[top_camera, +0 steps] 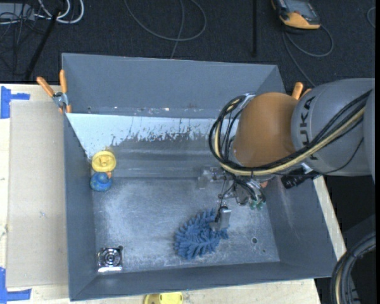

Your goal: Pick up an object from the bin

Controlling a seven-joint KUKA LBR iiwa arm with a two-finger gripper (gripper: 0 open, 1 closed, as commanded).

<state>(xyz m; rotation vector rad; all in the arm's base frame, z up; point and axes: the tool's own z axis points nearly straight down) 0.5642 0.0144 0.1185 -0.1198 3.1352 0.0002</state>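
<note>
The grey metal bin (171, 87) holds three loose things, well apart from one another. Farthest left, near the foot of the back wall, stands a small toy (102, 170) with a round yellow top over a blue base. Below it, in the bin's near left corner, lies a small square silver piece (109, 257) (shiny, with a round middle). Further right, in the near half of the floor, lies a blue spiky thing (199, 236), soft-looking, with many fronds fanning out like a leaf or a brush. The gripper (223, 213) hangs low just over this thing's upper right edge, its tip at or touching the fronds; whether it is spread or closed on them cannot be told from this angle. Above and right of it sit the orange cover (263, 135) and looped black and yellow cables (223, 138) at the wrist, and the grey arm (335, 132) comes in over the bin's right wall.
</note>
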